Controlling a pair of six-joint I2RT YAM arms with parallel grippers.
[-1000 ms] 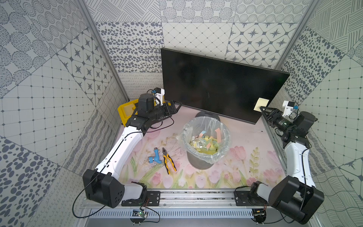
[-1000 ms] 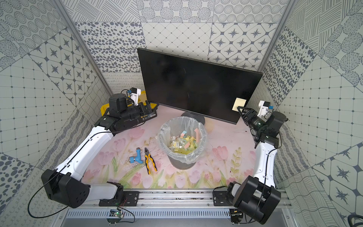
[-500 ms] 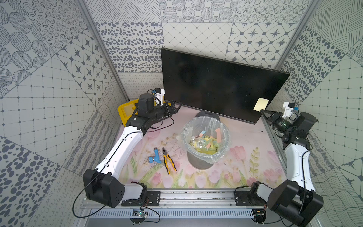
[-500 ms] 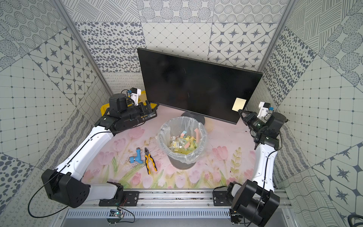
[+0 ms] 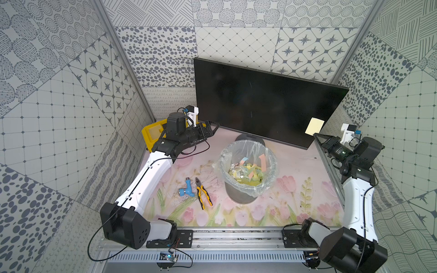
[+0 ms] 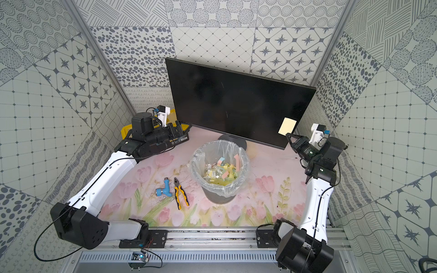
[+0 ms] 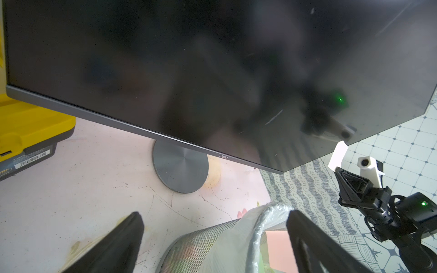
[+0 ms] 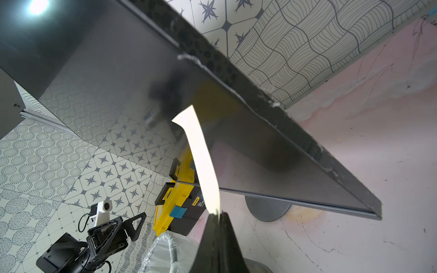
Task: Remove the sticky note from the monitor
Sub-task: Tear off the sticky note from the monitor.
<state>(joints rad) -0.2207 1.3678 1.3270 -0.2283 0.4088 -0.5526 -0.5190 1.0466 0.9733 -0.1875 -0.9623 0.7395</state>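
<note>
The monitor point(image 5: 260, 104) point(image 6: 231, 99) stands at the back of the table, its screen dark. A pale yellow sticky note point(image 5: 314, 126) point(image 6: 287, 126) sits near the screen's lower right corner. My right gripper point(image 5: 315, 135) point(image 6: 288, 135) point(image 8: 218, 214) is shut on the note's lower edge. In the right wrist view the sticky note point(image 8: 203, 160) curves up from the jaws, and its far end stands clear of the screen. My left gripper point(image 5: 212, 126) point(image 7: 214, 214) is open and empty by the monitor's lower left corner.
A mesh waste bin point(image 5: 223, 156) lined with clear plastic holds several paper scraps in front of the monitor's round stand base point(image 7: 181, 167). Yellow-handled pliers point(image 5: 203, 192) and a blue fitting point(image 5: 186, 189) lie left of it. A yellow case point(image 5: 153, 132) sits behind my left arm.
My right gripper's jaws have shut on the sticky note's lower edge. The left arm has not moved.
</note>
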